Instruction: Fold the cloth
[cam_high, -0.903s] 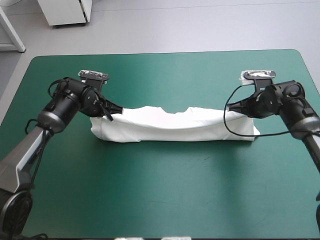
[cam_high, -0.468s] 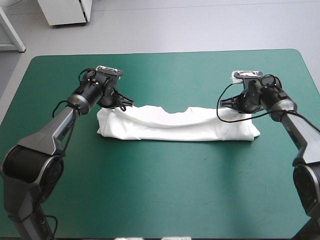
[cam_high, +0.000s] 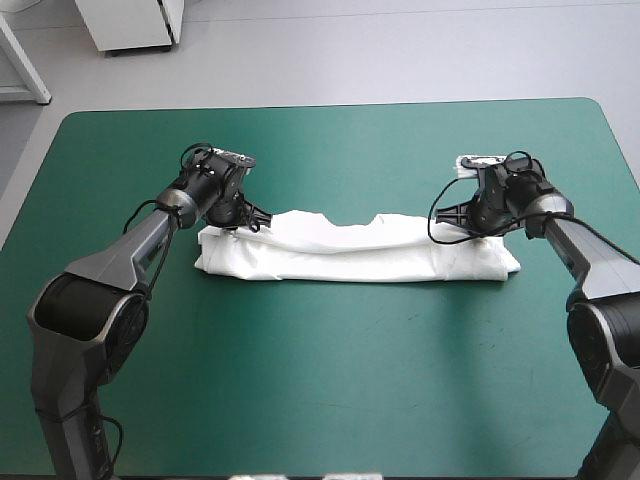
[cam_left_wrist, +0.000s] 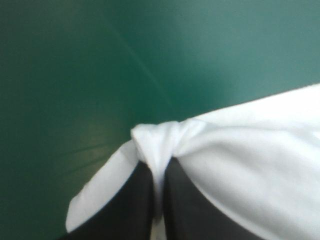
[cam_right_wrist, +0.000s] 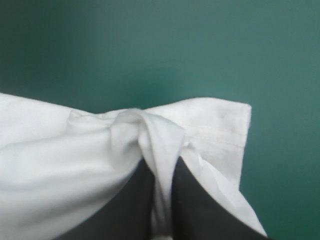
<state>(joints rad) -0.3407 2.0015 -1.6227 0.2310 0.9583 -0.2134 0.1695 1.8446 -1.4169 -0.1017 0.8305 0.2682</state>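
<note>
The white T-shirt (cam_high: 350, 250) lies as a long folded strip across the middle of the counter (cam_high: 100, 125), on its smooth teal-green cover (cam_high: 330, 380). The left fingers (cam_left_wrist: 132, 205) pinch one end of the T-shirt. The right fingers (cam_right_wrist: 200, 210) pinch the other end.

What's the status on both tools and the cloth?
Left tool shut on the T-shirt, left end; right tool shut on its right end. T-shirt a long folded band lying on the table. Nothing in the way.

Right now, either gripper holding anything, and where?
Both hold the T-shirt: left gripper pinches a bunched fold at its left far corner, right gripper at its right far corner.
</note>
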